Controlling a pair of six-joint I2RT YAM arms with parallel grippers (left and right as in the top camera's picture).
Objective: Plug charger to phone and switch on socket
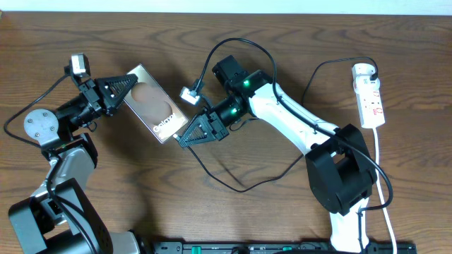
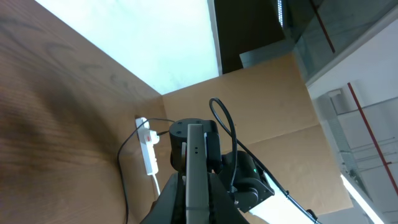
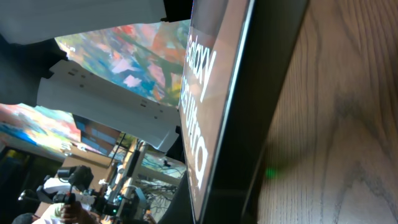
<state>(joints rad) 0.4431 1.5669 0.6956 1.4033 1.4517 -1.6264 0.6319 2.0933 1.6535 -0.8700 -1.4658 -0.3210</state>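
Quick status from the two-arm side. My left gripper [image 1: 127,86] is clamped on the phone [image 1: 152,106] at its upper-left short end. In the left wrist cam the phone is just a thin grey edge [image 2: 195,174] standing between my fingers, so it's tilted up off the table [image 1: 282,42] rather than lying flat. From overhead it sits diagonally, brown screen up, with the dark oval and white lettering showing.

My right gripper [image 1: 185,137] is at the phone's other end, the lower-right short edge, and its jaws are closed. The charger [image 1: 236,187] comes out from right at the fingers, loops down and across the table and disappears behind my right arm. So I'm pinching its free end, but the plug tip itself is hidden and I can't tell if it's in the port. The right wrist cam has the phone [image 3: 211,93] in the middle – "Galaxy" text up close, dark edge, wood grain beside it.

The socket [image 1: 372,99] is far right near the back edge, well apart from both grippers, w/ red marks on top and a rounded white plug at its far end. It also shows in the left wrist cam [image 2: 149,155]. Can't read the switch position.
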